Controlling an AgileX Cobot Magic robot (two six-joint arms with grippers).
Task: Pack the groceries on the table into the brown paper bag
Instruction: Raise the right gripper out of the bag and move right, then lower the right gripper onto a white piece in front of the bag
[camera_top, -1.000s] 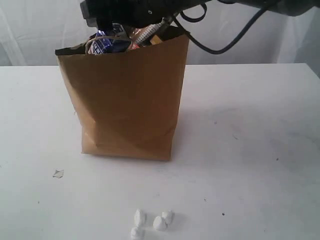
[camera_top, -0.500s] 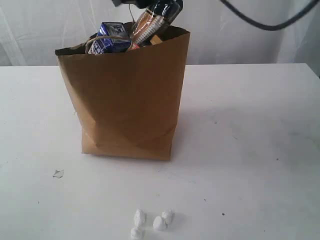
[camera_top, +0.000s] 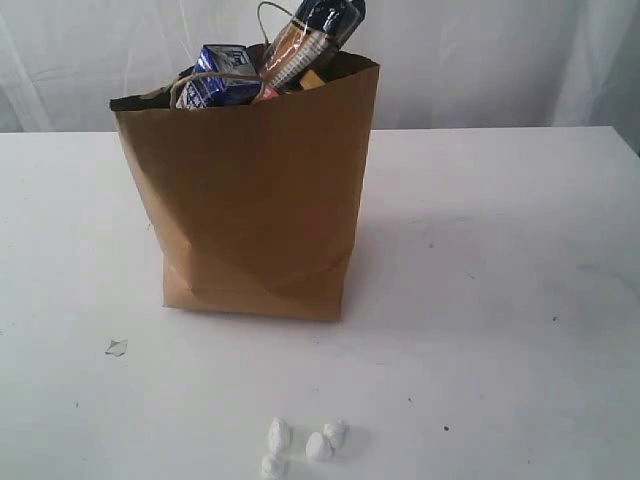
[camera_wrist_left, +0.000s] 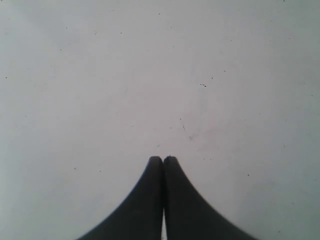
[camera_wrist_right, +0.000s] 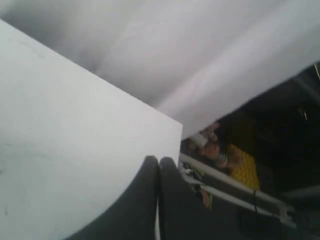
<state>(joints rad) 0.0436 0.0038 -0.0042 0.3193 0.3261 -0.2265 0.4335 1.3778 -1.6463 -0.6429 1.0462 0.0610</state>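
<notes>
- Brown paper bag (camera_top: 260, 200) upright on the white table (camera_top: 500, 300), left of centre in the exterior view, front creased, mouth open.
- Blue-and-orange spaghetti packet (camera_top: 305, 45) in the bag, tilted, upper end well above the rim.
- Blue-and-white carton (camera_top: 222, 80) just beside the packet on its left, top showing over the rim, with a pale twine handle (camera_top: 200, 85) looped in front of it.
- Orange-brown item showing at the rim just right of the packet; rest of the bag's contents hidden by its walls.
- Left gripper (camera_wrist_left: 163, 159) clenched, fingertips pressed together with nothing between them, over bare speckled table.
- Right gripper (camera_wrist_right: 158, 160) likewise clenched and empty, tips seen against an edge of the table, white curtain (camera_wrist_right: 200, 50) beyond.
- Four small white lumps (camera_top: 305, 443) clustered near the table's front, well apart from the bag.
- One tiny pale scrap (camera_top: 117, 347) off the bag's front left corner.
</notes>
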